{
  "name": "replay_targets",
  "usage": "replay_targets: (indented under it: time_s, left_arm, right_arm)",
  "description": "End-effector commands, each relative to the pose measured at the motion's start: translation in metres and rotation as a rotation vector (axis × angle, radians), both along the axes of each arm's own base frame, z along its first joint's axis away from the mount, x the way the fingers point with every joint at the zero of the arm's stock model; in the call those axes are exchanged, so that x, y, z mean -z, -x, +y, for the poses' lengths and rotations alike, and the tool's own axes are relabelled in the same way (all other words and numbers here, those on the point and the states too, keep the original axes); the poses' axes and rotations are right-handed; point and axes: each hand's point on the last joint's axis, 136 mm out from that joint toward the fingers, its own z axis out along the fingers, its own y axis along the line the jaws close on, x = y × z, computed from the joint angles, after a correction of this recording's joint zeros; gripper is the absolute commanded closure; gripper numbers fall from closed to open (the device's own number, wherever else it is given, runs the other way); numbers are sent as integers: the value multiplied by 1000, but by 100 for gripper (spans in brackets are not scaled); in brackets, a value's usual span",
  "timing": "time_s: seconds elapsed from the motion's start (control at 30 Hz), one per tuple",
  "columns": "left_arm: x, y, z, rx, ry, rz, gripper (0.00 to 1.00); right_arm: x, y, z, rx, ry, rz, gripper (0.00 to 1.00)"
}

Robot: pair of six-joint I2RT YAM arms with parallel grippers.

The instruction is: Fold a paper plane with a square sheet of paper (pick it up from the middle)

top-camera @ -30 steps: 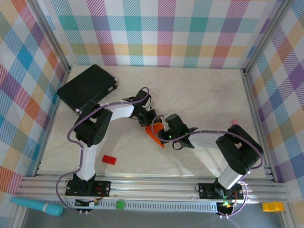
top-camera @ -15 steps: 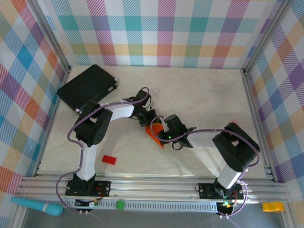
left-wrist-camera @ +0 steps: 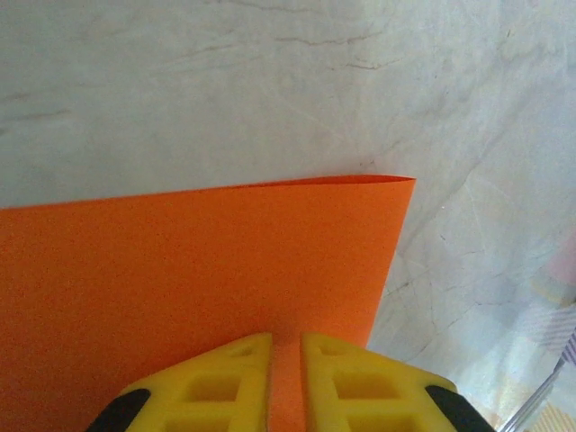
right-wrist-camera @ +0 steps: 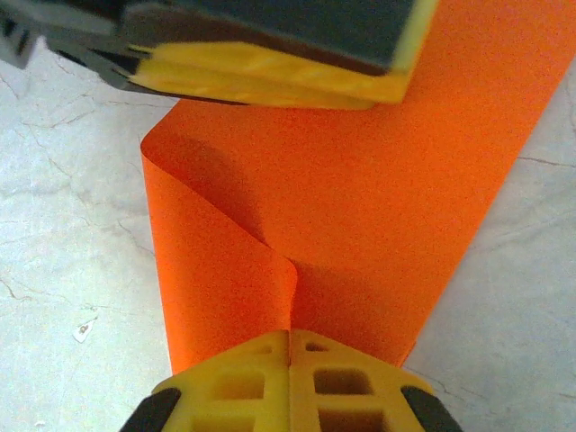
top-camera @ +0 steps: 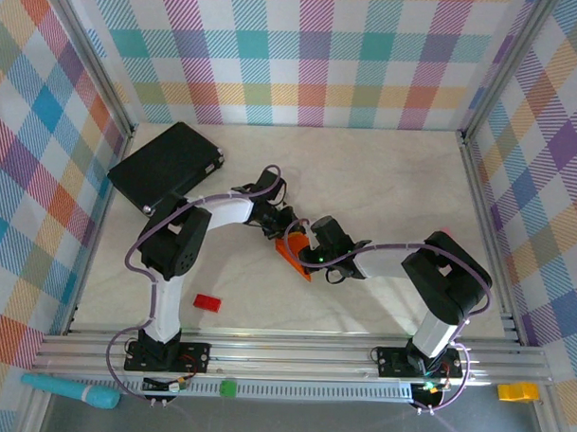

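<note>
Seen from above, my two hands met near the middle of the worktop [top-camera: 384, 181], a little toward its near edge. My left hand [top-camera: 284, 231] reached in from the left side and my right hand [top-camera: 309, 247] from the right. The orange paper [top-camera: 293, 254] sat between them, touching both. A black case [top-camera: 165, 164] lay in the far left corner, well apart, and a red block [top-camera: 207, 302] lay by the near edge on the left.

From my left wrist, my yellow fingers [left-wrist-camera: 236, 382] were drawn almost together, with only a thin strip of the paper showing in the slit between them. I had the sheet under my fingertips. It spread away from me, one corner out over the pale worktop.

From my right wrist, my fingers [right-wrist-camera: 346, 387] were pressed tight together on a raised crease of the paper, which curled over along its left side. My left hand was over the sheet.
</note>
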Motion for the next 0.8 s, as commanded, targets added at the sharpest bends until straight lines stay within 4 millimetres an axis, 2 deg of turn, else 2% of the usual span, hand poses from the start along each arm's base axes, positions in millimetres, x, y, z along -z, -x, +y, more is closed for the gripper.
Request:
replay_targets:
  time_s: [0.0, 0.13, 0.33, 0.4, 0.77]
  left_arm:
    - [-20, -9, 14, -75, 1, -43, 84]
    - [-7, -2, 25, -85, -40, -16, 85]
    - [8, 3, 28, -73, -68, 5, 89]
    - [17, 10, 31, -64, -90, 47, 90]
    - [25, 15, 36, -38, -132, 61, 94]
  right_arm:
    - [5, -1, -4, 15, 22, 19, 100]
    - [1, -2, -2, 12, 12, 15, 100]
    - [-7, -4, 0, 10, -7, 5, 100]
    - [-9, -4, 0, 10, -10, 3, 100]
    - [-21, -13, 1, 21, -28, -10, 100]
